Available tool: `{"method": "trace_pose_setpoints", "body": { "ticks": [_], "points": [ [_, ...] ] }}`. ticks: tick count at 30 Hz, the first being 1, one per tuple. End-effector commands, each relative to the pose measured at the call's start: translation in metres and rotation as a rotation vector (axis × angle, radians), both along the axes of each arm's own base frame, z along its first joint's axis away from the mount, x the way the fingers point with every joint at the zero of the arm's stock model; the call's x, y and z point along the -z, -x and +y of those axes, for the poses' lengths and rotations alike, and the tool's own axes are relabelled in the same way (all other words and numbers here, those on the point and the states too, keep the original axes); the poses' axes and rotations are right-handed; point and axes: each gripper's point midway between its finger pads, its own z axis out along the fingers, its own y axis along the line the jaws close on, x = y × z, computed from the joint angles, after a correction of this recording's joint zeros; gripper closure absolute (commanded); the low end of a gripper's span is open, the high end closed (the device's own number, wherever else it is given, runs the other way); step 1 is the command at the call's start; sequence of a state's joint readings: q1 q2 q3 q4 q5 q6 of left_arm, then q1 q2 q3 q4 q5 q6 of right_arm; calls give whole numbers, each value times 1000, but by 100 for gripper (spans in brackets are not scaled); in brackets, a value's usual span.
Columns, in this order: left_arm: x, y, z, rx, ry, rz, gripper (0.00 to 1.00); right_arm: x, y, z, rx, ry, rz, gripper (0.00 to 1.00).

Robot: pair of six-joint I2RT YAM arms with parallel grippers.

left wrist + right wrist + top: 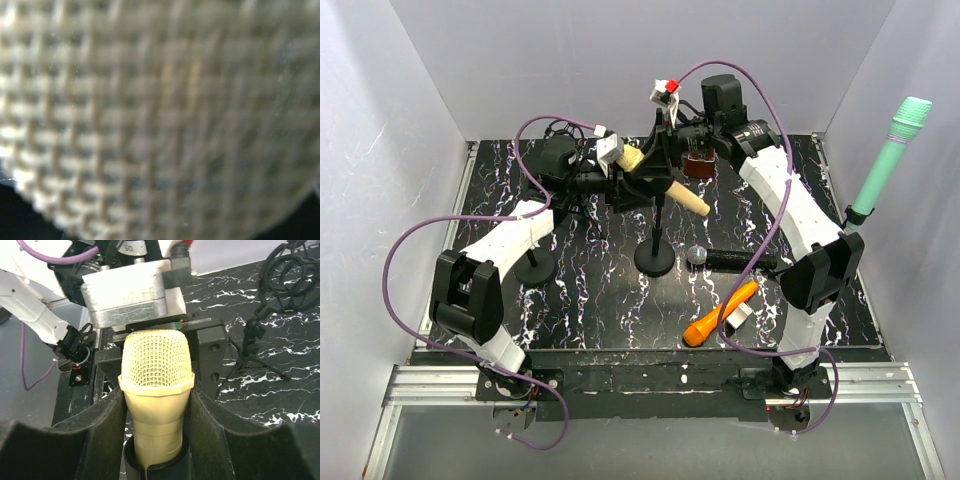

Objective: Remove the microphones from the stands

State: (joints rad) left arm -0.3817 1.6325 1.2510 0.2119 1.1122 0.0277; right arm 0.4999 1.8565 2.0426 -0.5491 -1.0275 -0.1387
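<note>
Black marbled table point(600, 300) inside white walls: the left gripper point(624, 163) has its fingers parted around the stand's clip, below the mesh head of the cream microphone point(156, 370), seemingly just short of touching, though its own camera shows only blurred mesh. That cream microphone sits tilted in the clip of the stand point(655, 258) at mid-table, and the right gripper point(156, 415) is clamped on its body just below the head. An orange microphone point(720, 315) lies toward the near right.
</note>
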Motion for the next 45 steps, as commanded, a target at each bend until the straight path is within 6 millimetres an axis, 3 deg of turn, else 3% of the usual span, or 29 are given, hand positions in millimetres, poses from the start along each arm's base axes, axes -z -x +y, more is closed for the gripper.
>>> {"method": "trace_pose_setpoints", "body": {
  "ticks": [1,4,5,8,11,19,22,24,26,28,31,33,38,42,45],
  "points": [
    [-14,4,-1,26,16,-58,63,-29,11,-1,-41,-55,-19,99],
    [-18,6,-1,32,20,-71,86,-27,9,-1,-36,-51,-18,99],
    [-19,7,-1,33,20,-74,100,-28,8,-1,-31,-52,-21,99],
    [-19,8,0,24,17,-63,100,-31,4,-1,-14,-53,-36,99],
    [-12,5,3,-4,6,-15,100,-51,0,-2,3,-82,-78,99],
    [2,1,11,-94,-19,40,100,-164,-2,-14,158,-263,-340,99],
    [8,1,13,-117,-32,61,100,-197,0,-24,237,-321,-394,99],
    [11,2,15,-129,-31,112,100,-208,8,-28,239,-344,-409,99],
    [10,2,15,-134,-29,116,100,-207,16,-28,214,-344,-387,99],
    [4,2,14,-127,-21,106,100,-187,16,-22,184,-308,-344,99],
    [-12,2,11,-107,4,85,100,-138,-6,-10,202,-241,-262,99],
    [-23,3,9,-96,22,81,100,-129,-28,-6,266,-251,-271,99],
    [-27,14,9,-97,40,133,100,-184,-53,0,391,-353,-427,99],
    [-20,15,15,-134,31,146,100,-195,-85,-23,631,-413,-501,99],
    [-20,13,17,-153,30,128,100,-196,-91,-33,696,-399,-497,99]
  ]
}}
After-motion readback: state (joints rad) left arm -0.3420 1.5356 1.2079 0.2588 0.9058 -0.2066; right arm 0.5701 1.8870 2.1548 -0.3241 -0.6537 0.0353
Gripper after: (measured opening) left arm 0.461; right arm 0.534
